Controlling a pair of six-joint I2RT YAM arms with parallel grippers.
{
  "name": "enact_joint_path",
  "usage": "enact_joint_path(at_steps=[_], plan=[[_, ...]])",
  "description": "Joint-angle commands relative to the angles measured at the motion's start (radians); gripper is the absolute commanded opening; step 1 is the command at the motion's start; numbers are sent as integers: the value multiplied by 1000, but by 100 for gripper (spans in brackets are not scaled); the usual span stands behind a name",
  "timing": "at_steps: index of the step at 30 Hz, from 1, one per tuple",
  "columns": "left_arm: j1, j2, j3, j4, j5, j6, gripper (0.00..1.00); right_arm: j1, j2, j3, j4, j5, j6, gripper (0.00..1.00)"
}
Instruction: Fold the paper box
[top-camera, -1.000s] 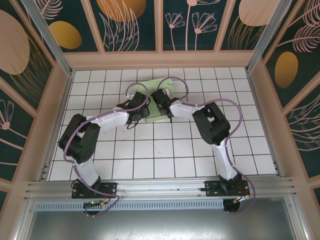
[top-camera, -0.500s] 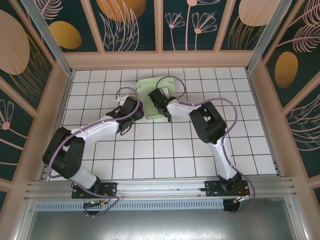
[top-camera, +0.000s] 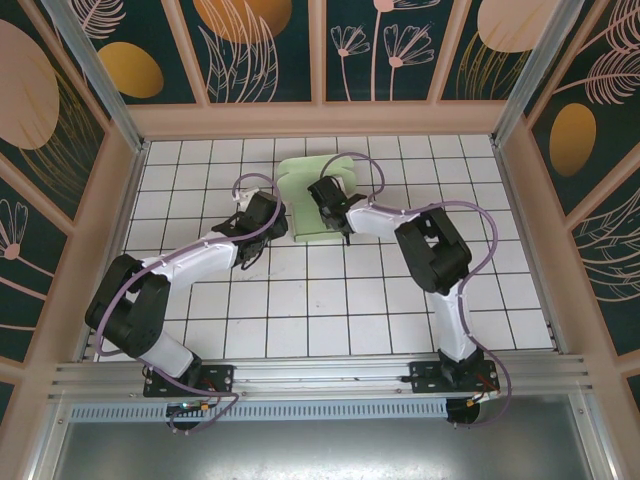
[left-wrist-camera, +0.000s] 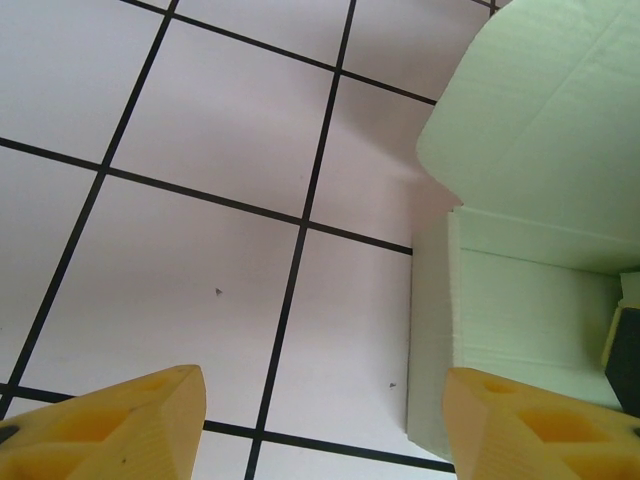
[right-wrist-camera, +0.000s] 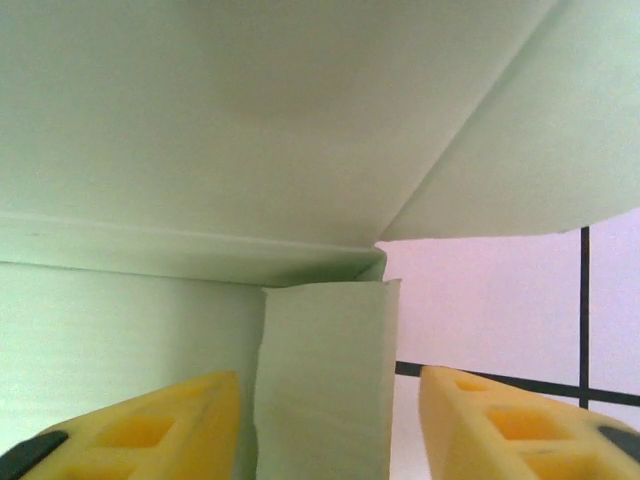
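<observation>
The paper box (top-camera: 298, 172) is pale mint-green card, partly folded, lying at the far middle of the tiled floor with a rounded lid flap raised at its back. My right gripper (top-camera: 320, 192) is over the box. In the right wrist view it (right-wrist-camera: 325, 430) stands open astride an upright side wall (right-wrist-camera: 325, 370) of the box, with a gap on the right side. My left gripper (top-camera: 276, 218) is just left of the box. In the left wrist view it (left-wrist-camera: 320, 430) is open over bare tile, its right fingertip (left-wrist-camera: 530, 425) at the box's (left-wrist-camera: 530, 260) near left corner.
The white tiled floor (top-camera: 330, 300) is walled by a wooden frame with patterned panels (top-camera: 260, 60) at the back and both sides. An aluminium rail (top-camera: 320, 375) carries the arm bases along the near edge.
The right gripper has opened and let go of the box's side wall. The left arm drew back to the left of the box early on, its gripper opening wider, then held still.
</observation>
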Motion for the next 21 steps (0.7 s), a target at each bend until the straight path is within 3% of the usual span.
enact_joint_path(at_steps=[1,7,11,16,21], plan=[[4,-15,1,29,-24,29,64,-6,-66,-16,33,-40,16,57],[5,-14,-2,54,1,39,66,-32,-113,-48,63,-140,50,60],[5,-5,-1,67,24,42,66,-77,-132,-94,82,-264,101,54],[5,6,4,70,37,51,66,-122,-138,-156,118,-392,158,39],[5,12,3,72,39,59,66,-124,-101,-147,108,-406,158,18]])
